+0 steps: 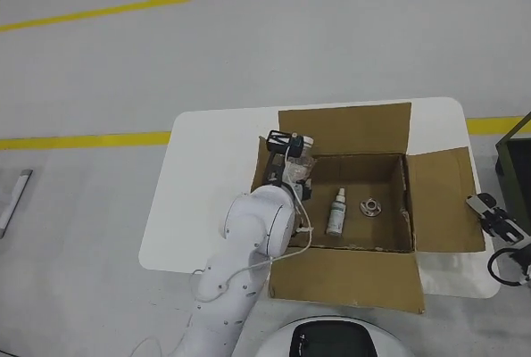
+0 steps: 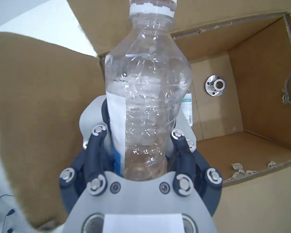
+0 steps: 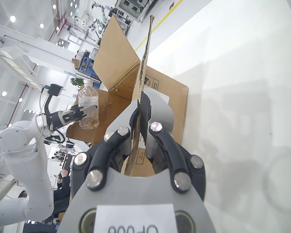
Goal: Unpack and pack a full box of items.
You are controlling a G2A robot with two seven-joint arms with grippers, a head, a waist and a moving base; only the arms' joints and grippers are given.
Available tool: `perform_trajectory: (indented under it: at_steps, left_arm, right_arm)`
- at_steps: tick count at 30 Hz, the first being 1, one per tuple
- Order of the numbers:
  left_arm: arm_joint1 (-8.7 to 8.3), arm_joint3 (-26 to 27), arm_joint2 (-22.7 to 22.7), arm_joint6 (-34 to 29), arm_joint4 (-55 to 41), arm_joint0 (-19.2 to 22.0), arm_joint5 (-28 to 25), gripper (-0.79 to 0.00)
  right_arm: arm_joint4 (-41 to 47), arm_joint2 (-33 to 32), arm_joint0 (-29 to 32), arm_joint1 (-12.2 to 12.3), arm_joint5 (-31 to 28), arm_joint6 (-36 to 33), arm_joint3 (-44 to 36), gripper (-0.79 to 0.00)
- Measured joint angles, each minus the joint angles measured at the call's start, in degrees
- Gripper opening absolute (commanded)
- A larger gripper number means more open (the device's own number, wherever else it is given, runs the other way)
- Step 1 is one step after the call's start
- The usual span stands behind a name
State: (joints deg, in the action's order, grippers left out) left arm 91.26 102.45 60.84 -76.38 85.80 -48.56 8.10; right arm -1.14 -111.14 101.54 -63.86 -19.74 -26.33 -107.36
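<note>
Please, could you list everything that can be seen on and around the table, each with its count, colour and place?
water bottle: one, clear with a white cap, held over one side of the box.
cardboard box: one, brown, flaps open, on the table.
spray bottle: one, white with a green label, on the box floor.
metal flange: one, silver, on the box floor beside the spray bottle.
table: one, white, under the box.
left gripper: one, dark fingers, shut on the water bottle.
right gripper: one, dark fingers, shut on the edge of a box flap.
</note>
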Motion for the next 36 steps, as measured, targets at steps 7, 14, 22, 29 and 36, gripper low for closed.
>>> perform_trajectory:
  at_steps: [7, 14, 22, 29, 36]
  left_arm:
    - [-0.63, 2.1, 3.7, -1.6, 5.8, -1.7, 0.6, -0.785]
    - [-0.84, 4.1, 6.3, -0.7, 8.3, -2.9, 1.2, -0.785]
    - [-1.36, 8.2, 11.9, -1.5, 14.0, -3.5, 1.9, -0.785]
    - [-1.76, 10.2, 16.1, -2.5, 17.0, -5.4, 1.0, -0.785]
    - [-1.85, 2.4, 17.8, -2.2, 18.9, -8.6, 2.0, -0.785]
  right_arm:
    - [-0.1, -0.3, 0.1, 0.0, 0.1, 0.2, 0.2, -0.785]
    - [-0.2, -0.6, 0.1, 0.0, -0.1, 0.2, 0.6, -0.785]
    - [0.2, -0.7, -0.2, 0.0, -0.2, -0.2, 0.3, -0.785]
    - [-0.1, -0.4, -0.7, 0.0, 0.0, -0.3, -0.1, -0.785]
    - [0.2, -0.1, -1.2, 0.0, 0.1, -0.8, -0.2, -0.785]
